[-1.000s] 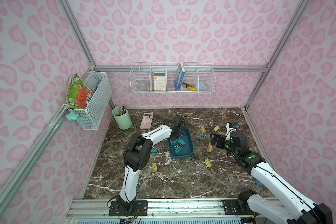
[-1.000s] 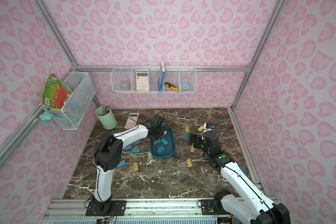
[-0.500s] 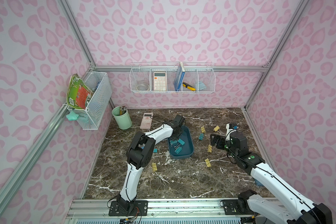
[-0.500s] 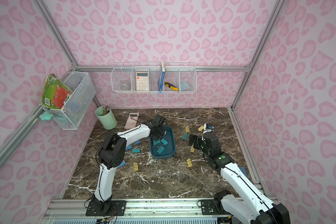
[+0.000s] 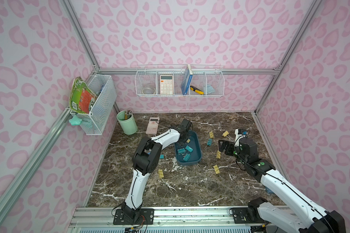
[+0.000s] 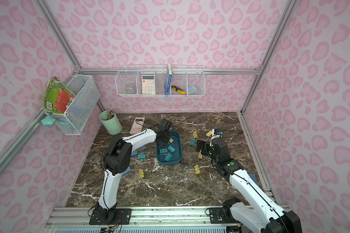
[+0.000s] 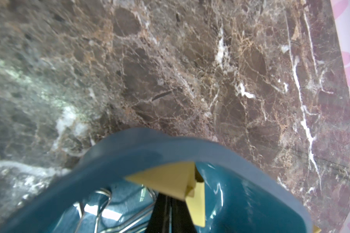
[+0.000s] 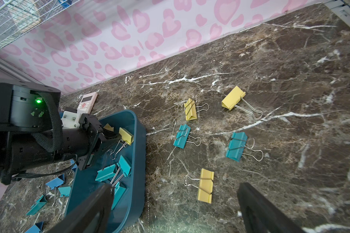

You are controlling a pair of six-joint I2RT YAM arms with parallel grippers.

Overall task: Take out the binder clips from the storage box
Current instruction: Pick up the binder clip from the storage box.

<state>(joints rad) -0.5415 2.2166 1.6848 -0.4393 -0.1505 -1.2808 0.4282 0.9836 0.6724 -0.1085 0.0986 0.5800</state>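
the binder clips are split between the storage box and the counter. the box sits about midway between the counter's left and right edges, nearer the back edge than the front. several teal clips lie in a loose tangle toward its front end, their wire handles crossing. 2 yellow clips are at its back end, one tipped up by the wall.

the left hand reaches down into that back end and is clenched on one of these yellow clips. in the left wrist view the clip sits right at the dark fingertips, just inside the box rim.

between the box and the right edge, the right wrist view shows 5 clips lying apart on the marble, 3 yellow and 2 teal, none touching. the right hand hangs over them with its fingers spread wide, grasping nothing. a loose yellow clip lies on the counter between the 2 fingers in that view. a front yellow clip lies nearer the front edge.

left of the box, in a top view, are a teal clip, blue clips partly under the left arm, and a left yellow clip.

a green pencil cup stands in the back left corner, with a pink calculator flat just beside it.
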